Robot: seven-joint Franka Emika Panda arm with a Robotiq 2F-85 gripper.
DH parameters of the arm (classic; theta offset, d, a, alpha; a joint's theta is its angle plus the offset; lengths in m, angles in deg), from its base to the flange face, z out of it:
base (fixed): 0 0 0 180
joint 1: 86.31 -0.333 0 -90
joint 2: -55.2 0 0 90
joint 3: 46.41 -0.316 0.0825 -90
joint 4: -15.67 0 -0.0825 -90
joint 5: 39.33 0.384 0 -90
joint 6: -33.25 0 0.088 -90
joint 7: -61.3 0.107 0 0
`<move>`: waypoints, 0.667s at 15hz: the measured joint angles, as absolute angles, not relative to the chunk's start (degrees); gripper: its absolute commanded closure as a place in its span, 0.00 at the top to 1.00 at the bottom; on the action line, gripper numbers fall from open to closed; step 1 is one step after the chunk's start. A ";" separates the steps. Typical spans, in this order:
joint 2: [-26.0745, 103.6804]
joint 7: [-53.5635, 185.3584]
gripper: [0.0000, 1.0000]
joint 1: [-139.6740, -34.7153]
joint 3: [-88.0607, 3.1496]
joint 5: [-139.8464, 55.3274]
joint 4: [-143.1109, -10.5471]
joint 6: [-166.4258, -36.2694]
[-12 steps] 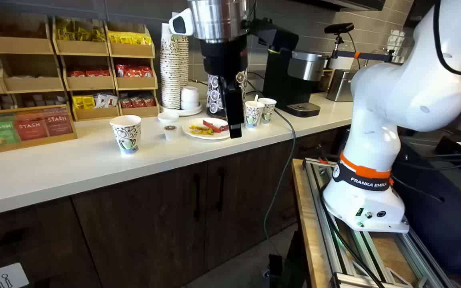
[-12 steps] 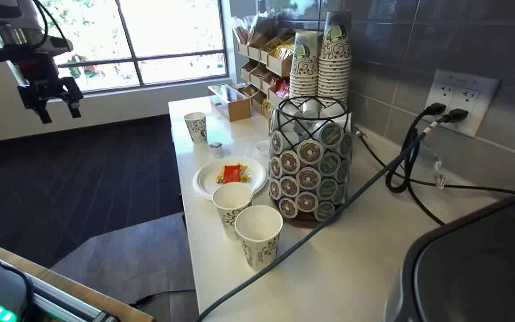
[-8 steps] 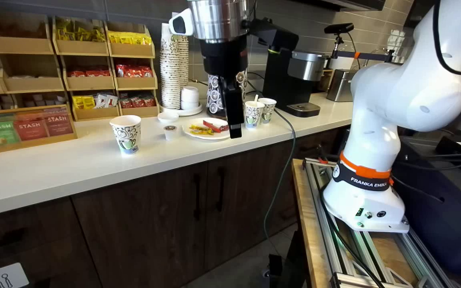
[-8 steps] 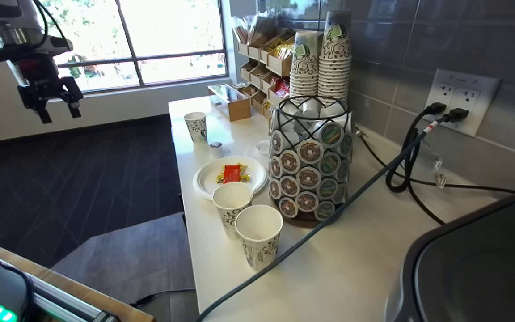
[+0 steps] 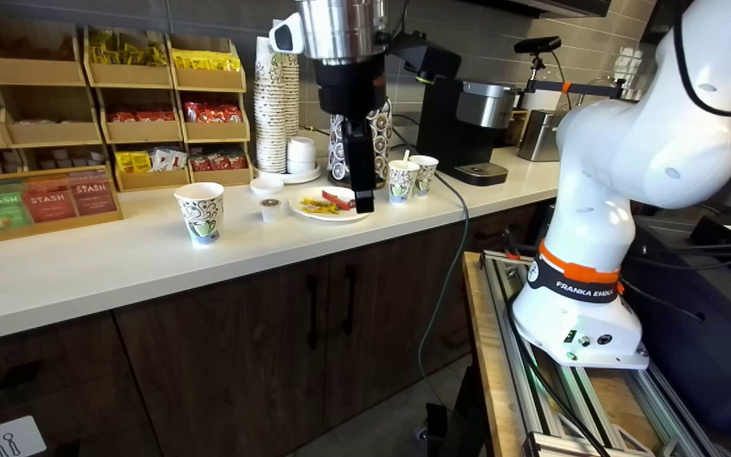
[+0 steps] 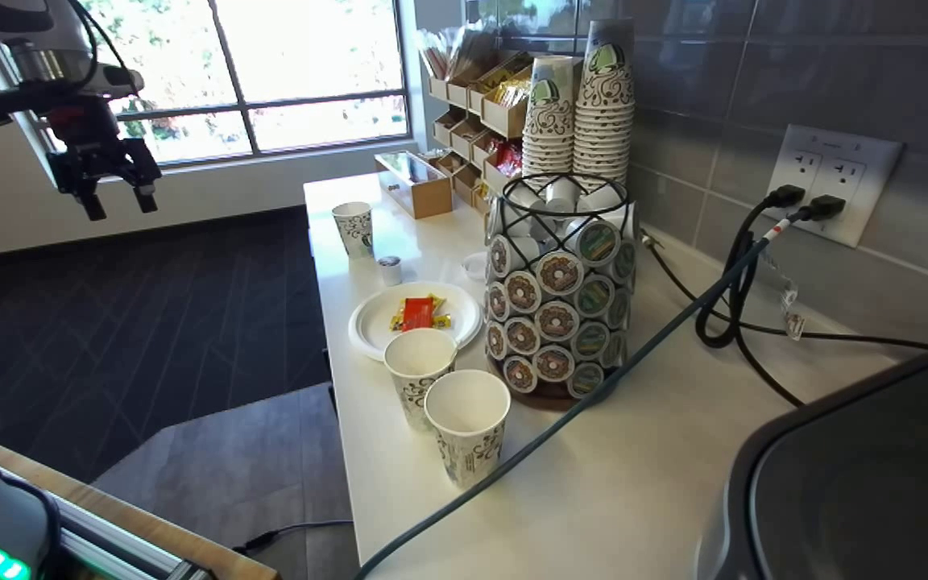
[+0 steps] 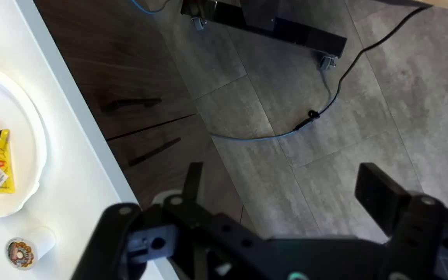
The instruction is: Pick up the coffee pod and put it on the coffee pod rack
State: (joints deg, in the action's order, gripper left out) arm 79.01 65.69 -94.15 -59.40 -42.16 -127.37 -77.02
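Gripper (image 6: 121,207): shifted slightly toward the tabletop (image 6: 657,451) since the earlier frames; spread wide, holding nothing.
Floor (image 7: 348,128): beneath the gripper in the wrist view, with the tabletop's front edge not yet crossed.
Coffee pod (image 5: 271,212): unmoved, standing lid up on the tabletop between the plate (image 6: 367,326) and a paper cup (image 6: 354,229); not yet picked up.
Coffee pod rack (image 6: 557,318): standing just beside the plate, largely filled; hard to spot a free place from these angles.
Shift toward tabletop: probably an early approach, with grasp, carry and placing all left to do.
Front edge: likely to be crossed next, before lowering over the coffee pod.
Plate and paper cup: close to the coffee pod, so easily brushed.
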 measured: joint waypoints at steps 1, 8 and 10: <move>78.86 65.39 1.00 -93.48 -57.45 -42.16 -127.89 -78.95; 72.38 55.81 1.00 -84.26 -42.45 -42.21 -130.01 -95.89; 68.85 54.15 1.00 -82.36 -39.52 -41.68 -128.56 -97.96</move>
State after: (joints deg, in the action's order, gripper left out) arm 68.85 54.15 -82.36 -39.52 -41.68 -128.56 -97.96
